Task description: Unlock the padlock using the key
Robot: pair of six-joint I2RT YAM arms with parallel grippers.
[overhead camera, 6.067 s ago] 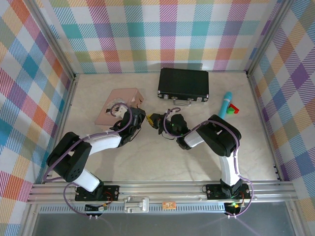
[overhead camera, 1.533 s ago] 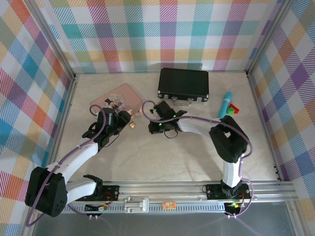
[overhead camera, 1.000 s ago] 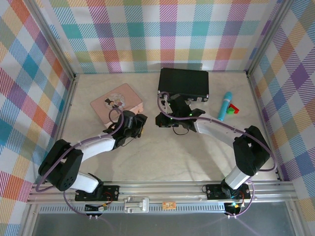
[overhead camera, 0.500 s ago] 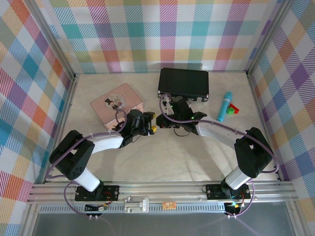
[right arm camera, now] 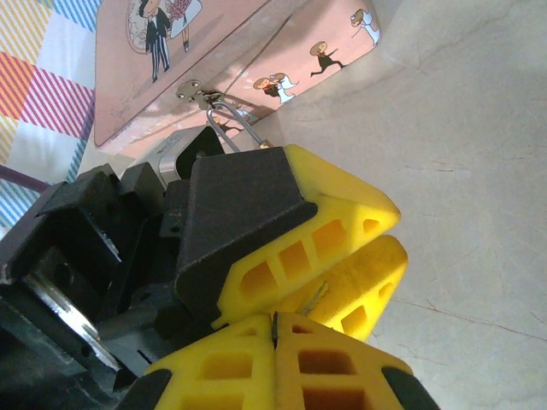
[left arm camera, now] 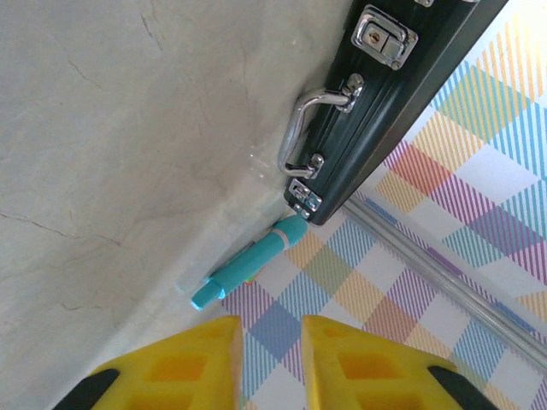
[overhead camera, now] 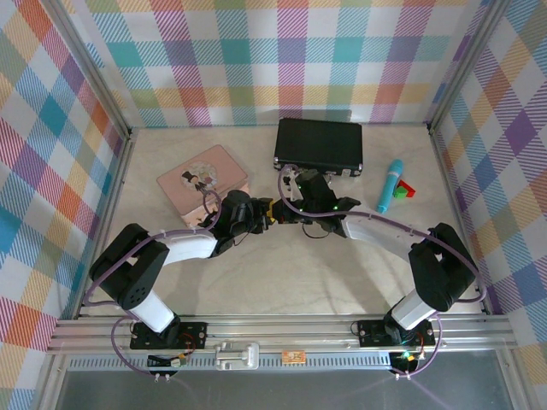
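2 arms [overhead camera: 179, 245] [overhead camera: 385, 229] tip-to-tip | right jaws closed | left jaws ajar

padlock [right arm camera: 220, 125] body hidden behind left pincer [right arm camera: 376, 237], blk case [left arm camera: 402, 102] cut off at top edge

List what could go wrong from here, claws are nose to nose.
1. The shut right claw appears to touch the left claw; more push could jam or knock them askew.
2. A thin silvery sliver, possibly the key, lies between the yellow fingers; whose grip it is I cannot tell, so it could drop.
3. The pink tin lies close behind the left claw and may get nudged.
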